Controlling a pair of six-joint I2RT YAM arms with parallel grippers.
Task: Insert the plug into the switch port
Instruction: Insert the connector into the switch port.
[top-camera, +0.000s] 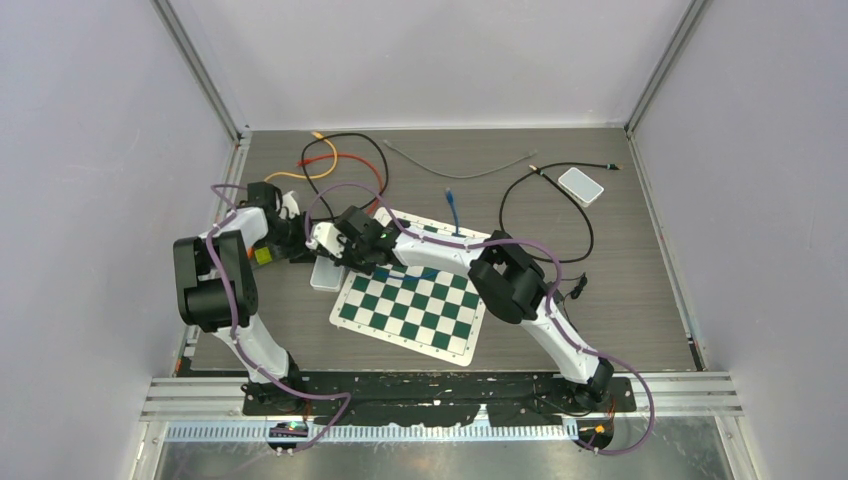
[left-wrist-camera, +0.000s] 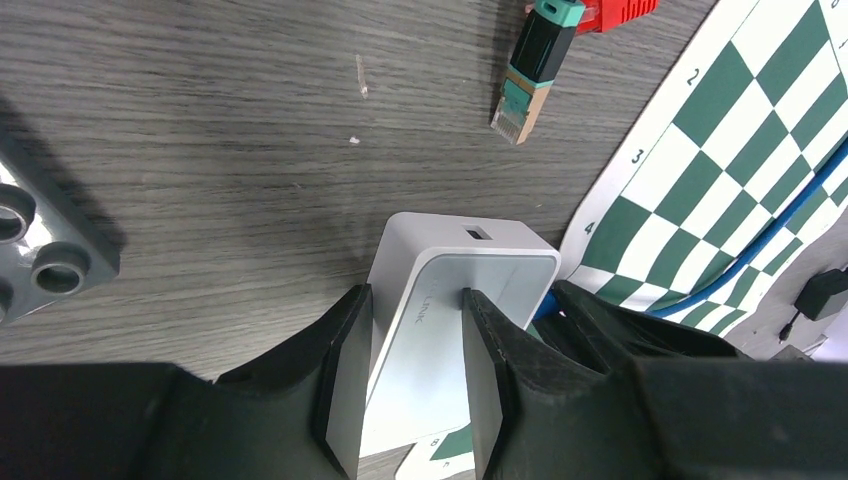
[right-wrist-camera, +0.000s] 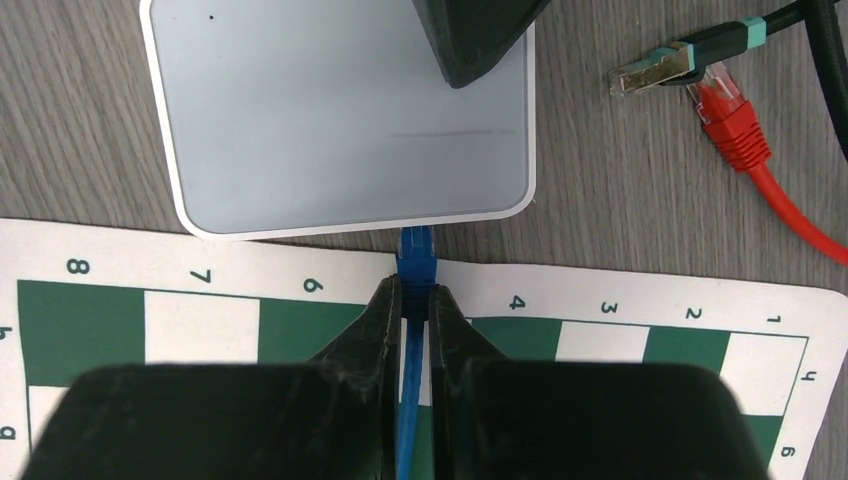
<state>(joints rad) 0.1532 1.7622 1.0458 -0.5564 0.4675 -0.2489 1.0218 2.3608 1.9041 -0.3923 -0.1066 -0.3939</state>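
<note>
The right end effector is closed on the blue plug, whose tip meets the right edge of the smooth, white, round-cornered switch. The left end effector straddles the switch's edge; whether it really clamps I cannot tell.

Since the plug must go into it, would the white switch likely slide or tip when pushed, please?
The white switch looks small and smooth, so it would probably slide on the wood-grain table. Lying flat, it seems unlikely to tip.
</note>
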